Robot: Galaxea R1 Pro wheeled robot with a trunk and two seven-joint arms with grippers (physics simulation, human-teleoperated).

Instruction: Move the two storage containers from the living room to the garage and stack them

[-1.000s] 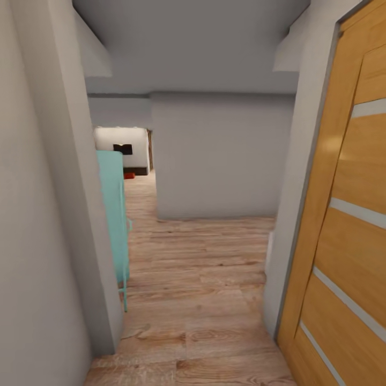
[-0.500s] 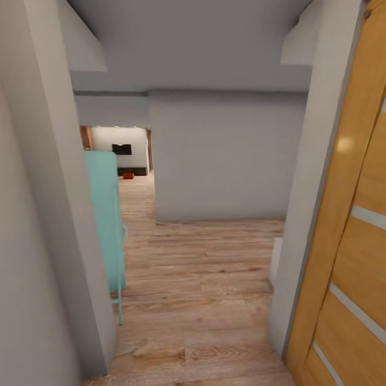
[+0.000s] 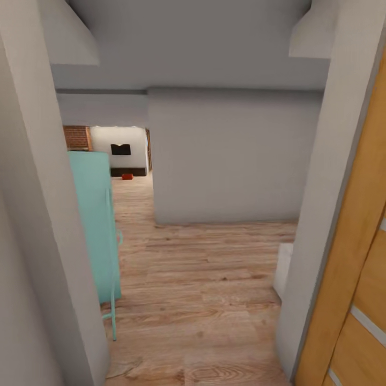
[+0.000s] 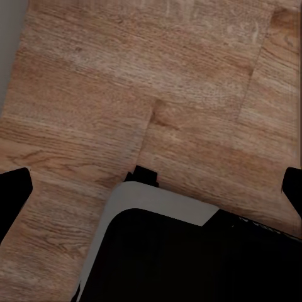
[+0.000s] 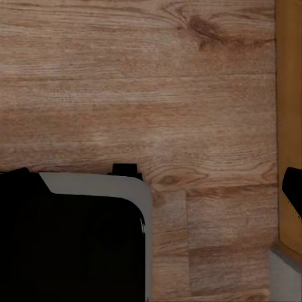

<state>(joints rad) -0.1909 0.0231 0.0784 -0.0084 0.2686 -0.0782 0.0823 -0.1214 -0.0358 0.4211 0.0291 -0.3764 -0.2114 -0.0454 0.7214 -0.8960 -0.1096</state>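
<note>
Far down the hallway, through the opening at the end, you can see a slice of the living room (image 3: 115, 153): a red brick fireplace (image 3: 76, 137) at its left, a black TV (image 3: 120, 149) on the white back wall, and a long low dark bench (image 3: 128, 171) under it. On the plank floor just in front of that bench sits a small orange-red shape (image 3: 127, 176), which looks like one of the storage containers; it is too small to tell more, or to say whether it is one or both.

You are looking through a doorway. A grey wall (image 3: 32, 225) stands close on your left, and a wooden door (image 3: 356, 279) with pale slits stands open on your right. Just past the left wall is a turquoise panel with a thin frame, and a grey partition wall (image 3: 225, 155) blocks the middle of the hall.

Your left tool (image 4: 151, 185) points down at the light wood planks (image 4: 157, 82), with the robot's dark base (image 4: 182, 251) below it; its fingertips (image 4: 14, 189) show at opposite edges of the wrist view, spread wide with nothing between them. Your right tool (image 5: 151, 189) also faces the planks, beside the door's lower edge (image 5: 288, 94); both fingertips show at opposite edges of the view, spread wide. The container lies well apart from both tools.
</note>
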